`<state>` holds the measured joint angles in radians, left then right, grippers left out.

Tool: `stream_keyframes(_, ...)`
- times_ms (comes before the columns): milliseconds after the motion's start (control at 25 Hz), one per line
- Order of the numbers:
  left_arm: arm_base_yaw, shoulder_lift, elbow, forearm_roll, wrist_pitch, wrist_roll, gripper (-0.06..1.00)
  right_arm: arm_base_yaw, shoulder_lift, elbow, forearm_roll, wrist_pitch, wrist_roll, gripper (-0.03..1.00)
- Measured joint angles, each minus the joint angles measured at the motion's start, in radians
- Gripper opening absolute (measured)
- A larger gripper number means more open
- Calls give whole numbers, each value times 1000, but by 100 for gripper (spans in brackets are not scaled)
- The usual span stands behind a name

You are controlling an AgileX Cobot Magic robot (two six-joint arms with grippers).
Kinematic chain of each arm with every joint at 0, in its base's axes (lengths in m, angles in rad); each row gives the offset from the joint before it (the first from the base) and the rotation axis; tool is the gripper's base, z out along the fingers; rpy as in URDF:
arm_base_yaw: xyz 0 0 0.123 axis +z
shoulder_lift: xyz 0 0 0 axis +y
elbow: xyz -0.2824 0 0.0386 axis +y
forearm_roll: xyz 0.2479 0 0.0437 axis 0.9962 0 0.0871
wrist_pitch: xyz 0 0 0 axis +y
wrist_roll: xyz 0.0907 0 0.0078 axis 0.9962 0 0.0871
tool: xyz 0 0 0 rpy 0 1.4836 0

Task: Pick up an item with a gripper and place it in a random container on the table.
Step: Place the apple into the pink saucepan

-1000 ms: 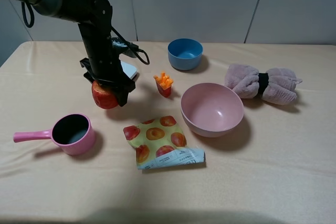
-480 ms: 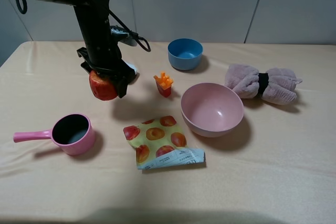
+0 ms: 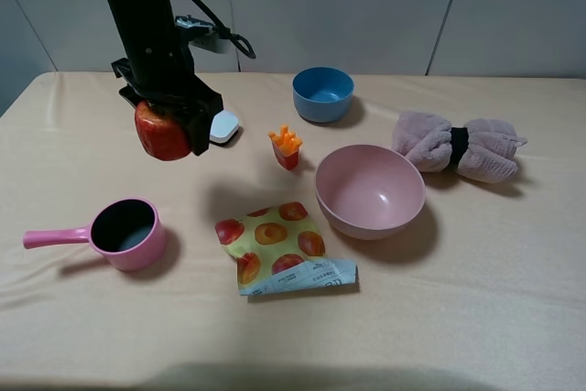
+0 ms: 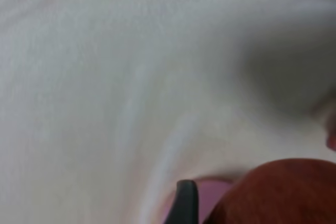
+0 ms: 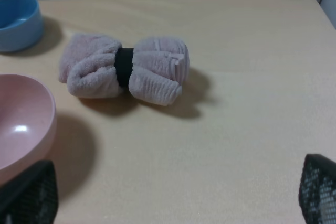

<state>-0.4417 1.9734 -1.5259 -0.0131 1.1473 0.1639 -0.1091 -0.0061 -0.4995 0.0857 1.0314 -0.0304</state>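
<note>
My left gripper [image 3: 165, 130] is shut on the red apple [image 3: 161, 132] and holds it in the air above the beige table [image 3: 458, 318], up and to the right of the pink saucepan [image 3: 125, 233]. The saucepan stands at the front left, its handle pointing left, dark inside. In the left wrist view the apple [image 4: 275, 195] fills the corner beside one dark finger [image 4: 186, 203], with a bit of pink saucepan rim [image 4: 212, 187] below; the picture is blurred. My right gripper's fingertips [image 5: 29, 195] show apart at the right wrist view's edges, with nothing between them.
A fruit-printed snack packet [image 3: 279, 246] lies at the front middle. A large pink bowl [image 3: 370, 190], a blue bowl [image 3: 322, 93], an orange toy fries box [image 3: 287, 146], a white object [image 3: 222, 125] and a rolled pinkish towel [image 3: 458, 146] lie on the table.
My left gripper has risen and moved left with the apple in it. The other things have not moved.
</note>
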Motion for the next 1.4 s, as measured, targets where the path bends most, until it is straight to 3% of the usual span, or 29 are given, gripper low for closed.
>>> stream_keyframes(480,-2,-115,16,5,31,0,70,0,0,0,0,0,0,69)
stream_keyframes(920,-20,-271,217,25,29,-16,70,0,0,0,0,0,0,69)
stream_keyframes(1400,-20,-360,431,73,-99,-42,70,0,-1,0,0,0,0,69)
